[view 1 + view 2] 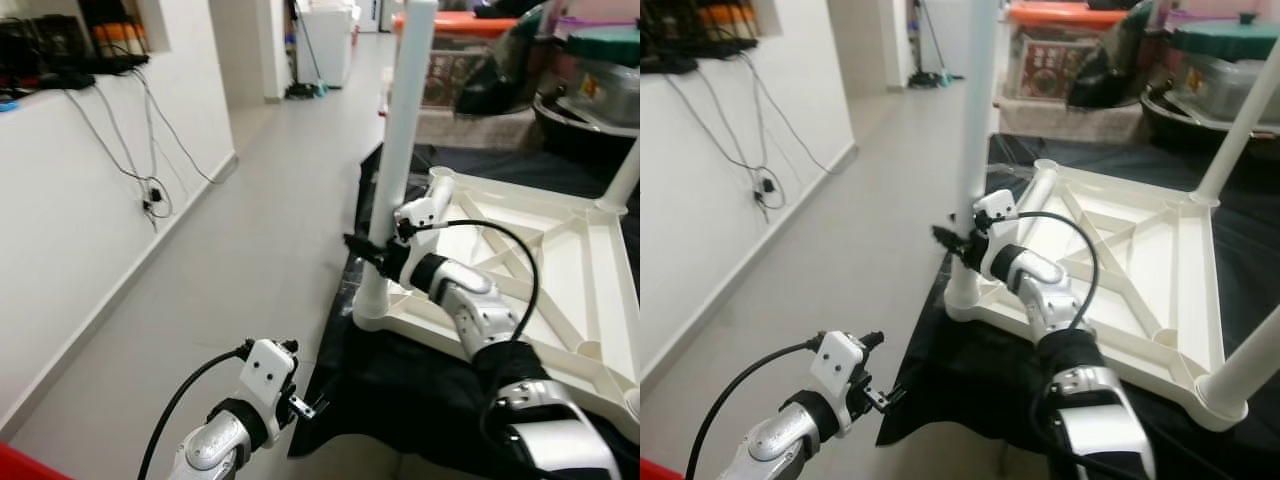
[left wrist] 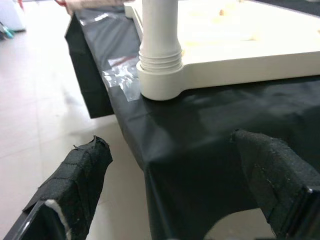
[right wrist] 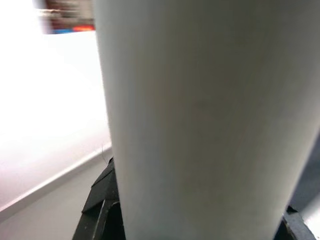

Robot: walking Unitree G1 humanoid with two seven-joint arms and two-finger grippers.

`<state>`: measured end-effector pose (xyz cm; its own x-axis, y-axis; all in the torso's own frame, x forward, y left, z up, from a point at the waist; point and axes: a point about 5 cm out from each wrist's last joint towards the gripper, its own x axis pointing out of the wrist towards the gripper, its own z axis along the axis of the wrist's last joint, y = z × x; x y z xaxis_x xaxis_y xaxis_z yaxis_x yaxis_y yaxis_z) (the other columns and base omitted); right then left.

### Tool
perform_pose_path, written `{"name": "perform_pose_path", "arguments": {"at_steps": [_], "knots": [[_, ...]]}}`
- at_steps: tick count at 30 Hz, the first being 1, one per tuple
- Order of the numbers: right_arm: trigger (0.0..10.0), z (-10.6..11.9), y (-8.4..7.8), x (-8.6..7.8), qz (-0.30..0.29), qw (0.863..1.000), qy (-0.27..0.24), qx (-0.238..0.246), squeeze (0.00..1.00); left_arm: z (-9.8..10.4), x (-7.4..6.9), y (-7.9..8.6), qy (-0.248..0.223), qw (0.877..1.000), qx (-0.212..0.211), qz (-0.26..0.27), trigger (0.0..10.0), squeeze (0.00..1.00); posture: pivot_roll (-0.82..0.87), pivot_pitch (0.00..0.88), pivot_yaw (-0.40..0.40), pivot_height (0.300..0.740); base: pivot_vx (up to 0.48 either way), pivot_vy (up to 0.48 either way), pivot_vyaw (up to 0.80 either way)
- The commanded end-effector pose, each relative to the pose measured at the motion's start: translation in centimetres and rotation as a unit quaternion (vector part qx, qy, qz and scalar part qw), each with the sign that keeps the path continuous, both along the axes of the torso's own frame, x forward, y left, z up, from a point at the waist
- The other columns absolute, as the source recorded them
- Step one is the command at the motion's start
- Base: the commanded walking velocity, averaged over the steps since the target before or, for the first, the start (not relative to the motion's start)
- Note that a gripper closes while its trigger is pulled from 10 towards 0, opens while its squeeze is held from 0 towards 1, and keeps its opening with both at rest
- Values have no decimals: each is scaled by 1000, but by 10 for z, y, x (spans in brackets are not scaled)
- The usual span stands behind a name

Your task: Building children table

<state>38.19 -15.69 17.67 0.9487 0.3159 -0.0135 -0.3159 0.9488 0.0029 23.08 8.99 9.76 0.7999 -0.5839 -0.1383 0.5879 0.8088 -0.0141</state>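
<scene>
Tabletop, white plastic and ribbed, lies upside down across the right half of the left eye view, its underside facing up so the corner sockets can take the legs. It rests on a black sheet that covers the low surface beneath it and hangs over the edge at the lower centre of the frame, probably to keep the plastic from scuffing.

Next in size is the near leg, a tall white tube rising from the middle of the frame to the top edge. Its foot sits in the corner socket at the tabletop's near left corner, and the threaded collar there suggests it is being screwed in. Two more legs already stand in other corners: one at the right edge of the frame, another at the lower right of the right eye view.

The right gripper, centre frame, is clamped around the near leg low on its shaft, just above the socket, a sensible hold for steadying or twisting it home.

The left gripper, bottom centre-left, hangs over the floor beside the sheet's edge with fingers spread apart and nothing between them, waiting clear of the work.

A small clear plastic bag lies on the sheet just beside the socket.
</scene>
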Motion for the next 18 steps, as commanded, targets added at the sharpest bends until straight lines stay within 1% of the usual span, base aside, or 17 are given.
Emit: {"name": "perform_pose_path", "arguments": {"at_steps": [1, 2, 3, 4, 5, 6, 8, 9, 10, 11, 12, 13, 14, 15, 16, 17, 18], "knots": [[0, -12, -49, -6, -180, 983, 28, -12, 0, -4, -1, 2, 8, 1000, 5, -1, 10000, 0, 88, 0, -5, 740, 0, 0, 0], [0, -15, -55, -17, -261, 965, 25, 5, 0, -4, -1, 2, 9, 1000, 5, -2, 10000, 0, 90, 0, -6, 740, 0, 0, 0], [0, -17, -59, -25, -311, 950, 24, 18, 0, -4, -1, 2, 9, 1000, 6, -2, 10000, 0, 90, 0, -7, 740, 0, 0, 0], [0, -17, -59, -25, -311, 950, 24, 18, 0, -4, -1, 2, 9, 1000, 6, -2, 10000, 0, 90, 0, -7, 740, 0, 0, 0], [0, -19, -55, -36, -356, 933, 25, 39, 0, -4, -1, 2, 9, 1000, 6, -3, 10000, 0, 90, 0, -7, 740, 0, 0, 0], [0, -20, -48, -44, -383, 922, 28, 56, 0, -4, -1, 2, 9, 1000, 6, -2, 10000, 0, 87, 0, -6, 740, 0, 0, 0], [0, -20, -48, -44, -383, 922, 28, 56, 0, -4, -1, 2, 9, 1000, 6, -2, 10000, 0, 87, 0, -6, 740, 0, 0, 0], [0, -21, -38, -49, -402, 913, 33, 71, 0, -3, -1, 2, 8, 1000, 5, -1, 10000, 0, 88, 0, -7, 740, 0, 0, 0], [0, -21, -38, -49, -402, 913, 33, 71, 0, -3, -1, 2, 8, 1000, 5, -1, 10000, 0, 88, 0, -7, 740, 0, 0, 0], [0, -21, -27, -52, -412, 907, 36, 84, 0, -3, -1, 1, 8, 1000, 5, 0, 10000, 0, 90, 0, -9, 740, 0, 0, 0], [0, -21, -17, -50, -405, 909, 38, 93, 0, -3, -1, 1, 8, 1000, 5, 1, 10000, 0, 91, 0, -10, 740, 0, 0, 0], [0, -21, -17, -50, -405, 909, 38, 93, 0, -3, -1, 1, 8, 1000, 5, 1, 10000, 0, 91, 0, -10, 740, 0, 0, 0], [7294, -19, -7, -46, -382, 918, 32, 101, 0, -3, -1, 1, 8, 1000, 4, 2, 10000, 0, 93, 1, -12, 740, 0, 0, 0], [7294, -19, -7, -46, -382, 918, 32, 101, 0, -3, -1, 1, 8, 1000, 4, 2, 10000, 0, 93, 1, -12, 740, 0, 0, 0], [7294, -18, -1, -43, -366, 924, 28, 105, 0, -3, -1, 1, 8, 1000, 4, 2, 10000, 0, 92, 2, -13, 740, 0, 0, 0], [10000, -14, 5, -40, -334, 936, 19, 108, 690, -3, -1, 1, 8, 1000, 3, 3, 10000, 0, 87, 2, -13, 740, 0, 0, 0], [10000, -14, 5, -40, -334, 936, 19, 108, 690, -3, -1, 1, 8, 1000, 3, 3, 10000, 0, 87, 2, -13, 740, 0, 0, 0]]}}
